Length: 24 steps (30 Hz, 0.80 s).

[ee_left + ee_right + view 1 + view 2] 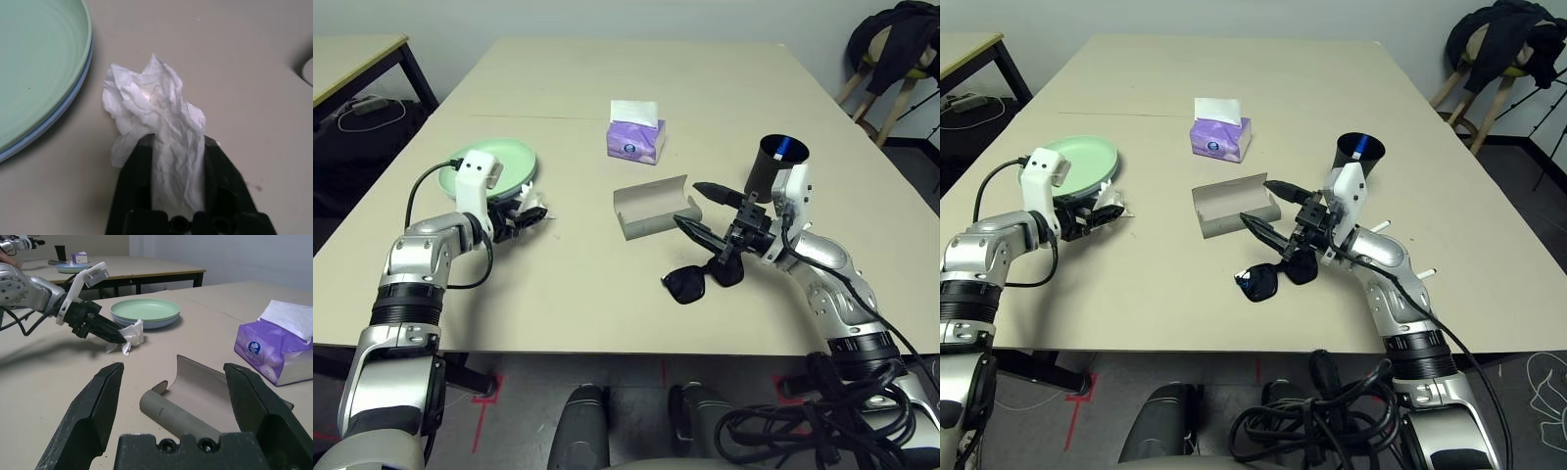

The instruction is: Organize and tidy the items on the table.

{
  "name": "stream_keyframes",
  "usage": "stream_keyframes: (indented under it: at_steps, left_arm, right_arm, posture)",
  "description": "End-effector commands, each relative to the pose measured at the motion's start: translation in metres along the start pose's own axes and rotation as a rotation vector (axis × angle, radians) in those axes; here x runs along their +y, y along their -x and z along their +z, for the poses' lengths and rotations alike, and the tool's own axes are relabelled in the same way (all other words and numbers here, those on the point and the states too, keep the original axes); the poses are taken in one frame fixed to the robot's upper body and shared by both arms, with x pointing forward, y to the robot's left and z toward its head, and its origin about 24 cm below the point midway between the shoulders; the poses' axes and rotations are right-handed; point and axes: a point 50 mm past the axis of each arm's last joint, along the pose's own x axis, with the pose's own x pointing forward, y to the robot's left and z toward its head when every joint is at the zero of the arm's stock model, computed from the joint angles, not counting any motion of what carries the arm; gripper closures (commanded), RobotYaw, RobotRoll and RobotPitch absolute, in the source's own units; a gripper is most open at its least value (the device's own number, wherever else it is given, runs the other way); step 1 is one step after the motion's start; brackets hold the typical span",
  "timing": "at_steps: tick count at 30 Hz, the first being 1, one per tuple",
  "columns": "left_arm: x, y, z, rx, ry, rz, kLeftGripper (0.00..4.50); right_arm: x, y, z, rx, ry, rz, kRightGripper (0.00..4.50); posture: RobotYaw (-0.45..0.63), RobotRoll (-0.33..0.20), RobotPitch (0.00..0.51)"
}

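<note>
Step in hand: picking up the crumpled white tissue (156, 122), which lies on the plain beige worktop (607, 304) just beside the stacked pale green and light blue plates (504, 162).
Left pincer (171, 147): its fingers pinch the tissue from both sides.
Right pincer (171, 387): spread wide, holding nothing, above the open grey oblong glasses case (654, 208); black sunglasses (700, 280) lie beneath it.
Next move: probably lifting the tissue clear without tearing or dropping it.
</note>
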Motion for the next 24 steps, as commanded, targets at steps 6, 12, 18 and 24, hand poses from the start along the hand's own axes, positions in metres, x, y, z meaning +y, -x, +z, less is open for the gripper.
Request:
stream_keyframes:
  at_steps: [6,12,18,24]
  left_arm:
    - [-0.004,-0.001,0.005,-0.007,-0.036,-0.018,4.46]
    - [-0.003,0.007,0.039,-0.190,0.046,-0.002,4.46]
    - [0.018,0.011,0.083,-0.434,0.154,0.262,4.46]
    - [0.033,0.000,0.094,-0.449,0.188,0.435,4.46]
  right_arm:
    - [-0.002,0.004,-0.004,0.007,-0.009,-0.011,0.00]
    - [-0.002,0.002,-0.005,0.006,-0.011,-0.009,0.00]
    - [-0.002,-0.001,-0.004,-0.001,-0.011,-0.005,0.00]
    - [-0.003,-0.004,-0.003,-0.007,-0.009,0.003,0.00]
  posture:
    - [0.09,0.000,0.046]
    - [0.10,0.000,0.045]
    - [0.11,0.000,0.042]
    - [0.11,0.000,0.042]
